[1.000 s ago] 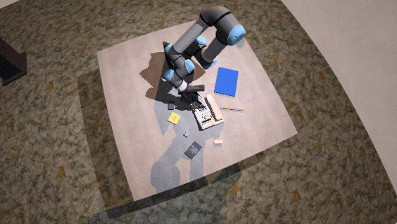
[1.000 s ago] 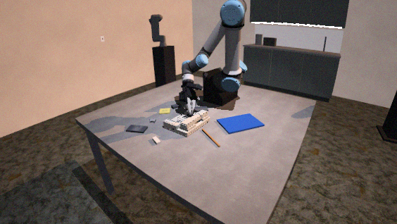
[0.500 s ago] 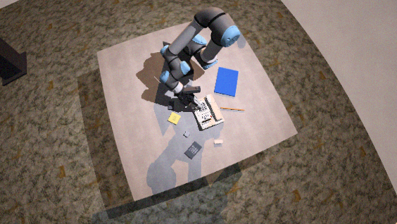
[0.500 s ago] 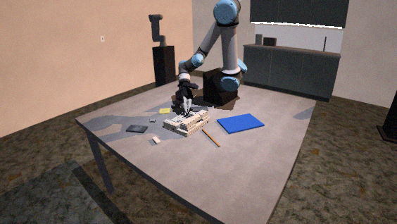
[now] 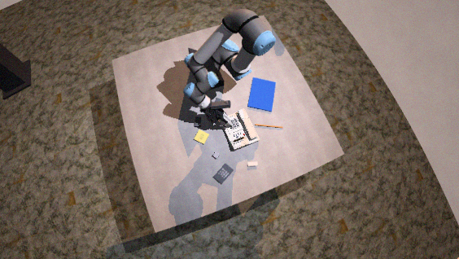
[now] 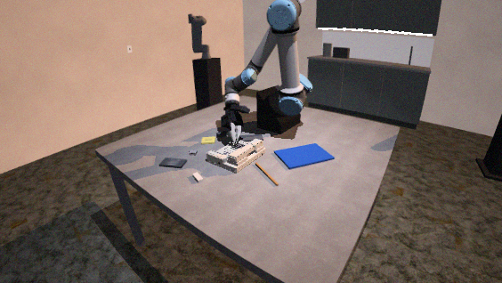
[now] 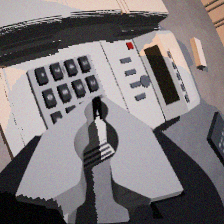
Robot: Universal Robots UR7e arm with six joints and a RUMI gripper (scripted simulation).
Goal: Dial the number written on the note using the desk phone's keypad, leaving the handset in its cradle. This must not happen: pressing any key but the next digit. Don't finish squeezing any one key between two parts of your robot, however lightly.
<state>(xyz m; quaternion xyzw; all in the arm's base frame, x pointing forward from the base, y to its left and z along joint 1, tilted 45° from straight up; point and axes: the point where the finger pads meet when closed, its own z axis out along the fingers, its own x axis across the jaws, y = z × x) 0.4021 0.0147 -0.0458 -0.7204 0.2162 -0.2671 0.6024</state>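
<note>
On the tabletop [image 5: 155, 191], going left to right in the top view, the yellow note [image 5: 201, 136] lies just left of the desk phone [image 5: 241, 129], with an orange pencil [image 5: 268, 126] and a blue book [image 5: 261, 94] farther right. The claw [image 7: 96, 107] has its fingers pressed together on nothing, forming a single blunt tip. In the wrist view that tip hangs over the keypad [image 7: 65, 85], at its lower rows, with the dark keys lying ahead and to the left of it. The handset [image 7: 75, 32] sits in its cradle along the far edge. Which key lies directly beneath the tip cannot be told.
</note>
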